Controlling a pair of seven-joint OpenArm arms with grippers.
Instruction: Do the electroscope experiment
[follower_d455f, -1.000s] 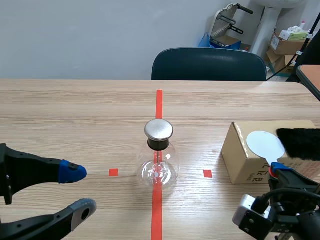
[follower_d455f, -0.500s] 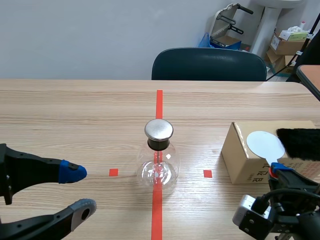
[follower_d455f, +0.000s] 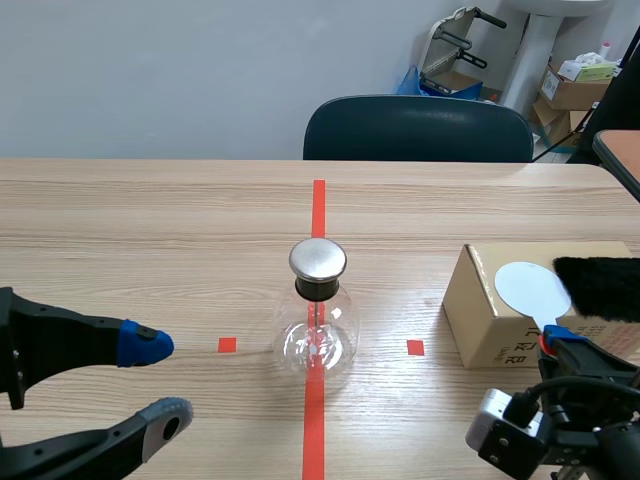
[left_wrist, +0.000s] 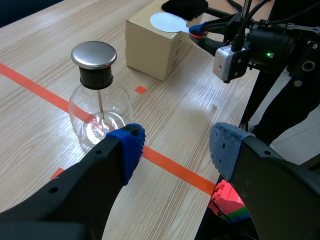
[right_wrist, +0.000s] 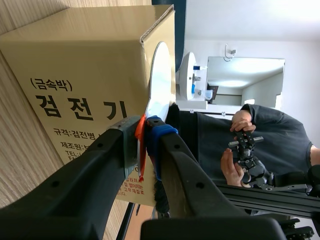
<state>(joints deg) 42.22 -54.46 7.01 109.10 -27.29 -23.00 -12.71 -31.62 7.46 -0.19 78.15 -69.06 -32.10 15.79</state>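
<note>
At the near right corner of the table (follower_d455f: 150, 220), the right gripper (right_wrist: 144, 142) is pinched on the orange-red handle (right_wrist: 141, 165) of a white disc (follower_d455f: 530, 288) that is held up close to the cardboard box (follower_d455f: 478, 325), beside a black fur pad (follower_d455f: 600, 285). Over on the left, the left gripper (left_wrist: 175, 150) is partly open and empty, and the glass electroscope flask (follower_d455f: 318, 335) with its metal cap (follower_d455f: 318, 259) stands upright on the red centre line (follower_d455f: 318, 200) between the arms.

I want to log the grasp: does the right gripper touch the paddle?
Touching. In the right wrist view the right gripper is shut on the paddle, pads pressed on both sides of its orange handle.
</note>
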